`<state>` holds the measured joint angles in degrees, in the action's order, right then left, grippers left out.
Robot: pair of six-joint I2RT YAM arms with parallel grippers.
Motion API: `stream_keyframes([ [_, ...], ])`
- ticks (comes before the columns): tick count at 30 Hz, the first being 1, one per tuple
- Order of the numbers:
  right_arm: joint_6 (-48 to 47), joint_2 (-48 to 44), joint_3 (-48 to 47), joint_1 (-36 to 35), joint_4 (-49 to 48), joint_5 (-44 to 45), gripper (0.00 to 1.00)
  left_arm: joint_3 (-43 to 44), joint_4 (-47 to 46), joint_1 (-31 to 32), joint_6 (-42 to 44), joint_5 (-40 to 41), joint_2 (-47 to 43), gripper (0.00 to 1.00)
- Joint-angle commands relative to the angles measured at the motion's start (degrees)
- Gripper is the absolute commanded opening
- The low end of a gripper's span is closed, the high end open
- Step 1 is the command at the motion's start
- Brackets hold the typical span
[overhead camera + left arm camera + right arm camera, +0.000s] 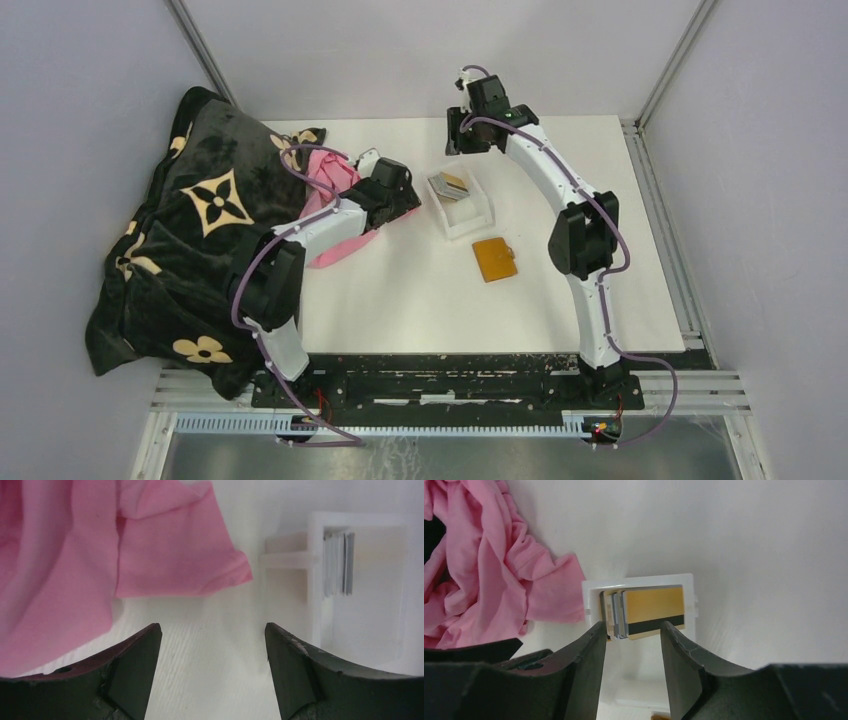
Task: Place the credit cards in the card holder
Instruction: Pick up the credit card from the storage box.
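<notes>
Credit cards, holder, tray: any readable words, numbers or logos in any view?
No readable text anywhere.
credit cards: gold face with a black stripe, no legible print.
card holder: plain.
tray: plain.
blanket: flower motifs only, no letters.

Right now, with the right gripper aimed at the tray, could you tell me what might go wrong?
1. The credit cards stand packed together in the tray; the open right gripper may pinch several, or the tray wall.
2. The pink cloth lies close beside the tray; the open left gripper could snag it.
</notes>
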<state>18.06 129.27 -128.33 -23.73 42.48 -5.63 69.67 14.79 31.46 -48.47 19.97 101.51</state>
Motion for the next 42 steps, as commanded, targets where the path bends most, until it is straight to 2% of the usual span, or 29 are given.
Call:
stream_keyframes([
  [1, -1.54, 2.67, -4.91, -1.93, 1.27, -0.79, 0.51, -1.13, -6.85, -2.95, -3.47, -3.92, 1.10, 0.82],
  [17, -4.00, 8.55, -4.03, -4.38, 2.01, 1.63, 0.55, 0.15, -10.79, -3.12, -5.14, -9.39, 6.41, 0.77],
  [28, 0.00, 9.98, -0.24, -2.13, 0.19, -4.78, 0.55, 0.93, -13.14, -3.06, -5.01, -13.12, 8.71, 0.77],
  [35, 1.92, 9.84, 2.43, -1.03, -0.91, -9.45, 0.52, 1.12, -15.17, -2.98, -5.04, -14.64, 9.44, 0.77],
  [42, 2.93, 9.03, 2.52, -1.24, -1.03, -11.98, 0.43, 2.62, -15.74, -2.74, -5.30, -16.16, 11.15, 0.77],
])
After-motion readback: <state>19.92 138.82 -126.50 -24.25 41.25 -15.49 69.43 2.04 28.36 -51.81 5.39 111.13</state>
